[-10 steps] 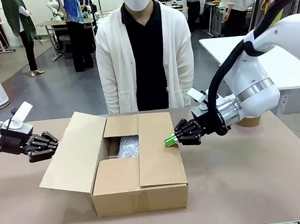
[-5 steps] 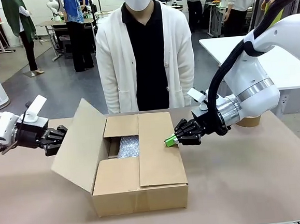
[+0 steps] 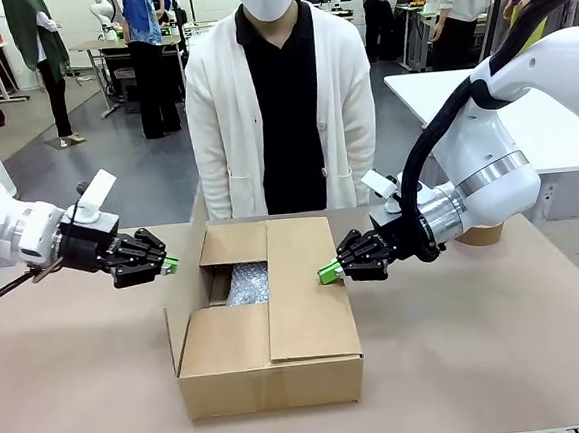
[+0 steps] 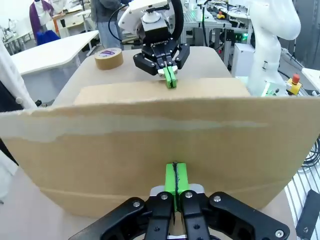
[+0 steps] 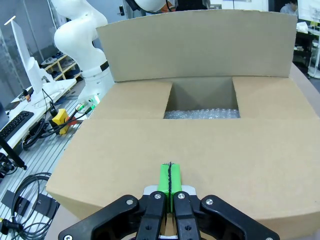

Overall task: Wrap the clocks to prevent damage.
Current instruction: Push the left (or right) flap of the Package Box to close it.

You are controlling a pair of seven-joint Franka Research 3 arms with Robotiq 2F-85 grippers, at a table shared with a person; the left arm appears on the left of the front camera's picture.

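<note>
Upright left flap [image 3: 185,295] of the brown cardboard box [image 3: 273,383] walls off the left gripper [image 3: 170,264]; small gap open between folded top flaps; brown table [image 3: 482,362] free along its near edge.

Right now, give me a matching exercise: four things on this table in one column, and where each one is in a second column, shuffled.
Things:
1. left gripper
2. right gripper
3. bubble wrap
4. tape roll

Places:
A. inside the box
B. on the table, off to the box's right
C. tips at the upright flap
D. tips at the folded-down flap

Pairs: 1-C, 2-D, 3-A, 4-B
</note>
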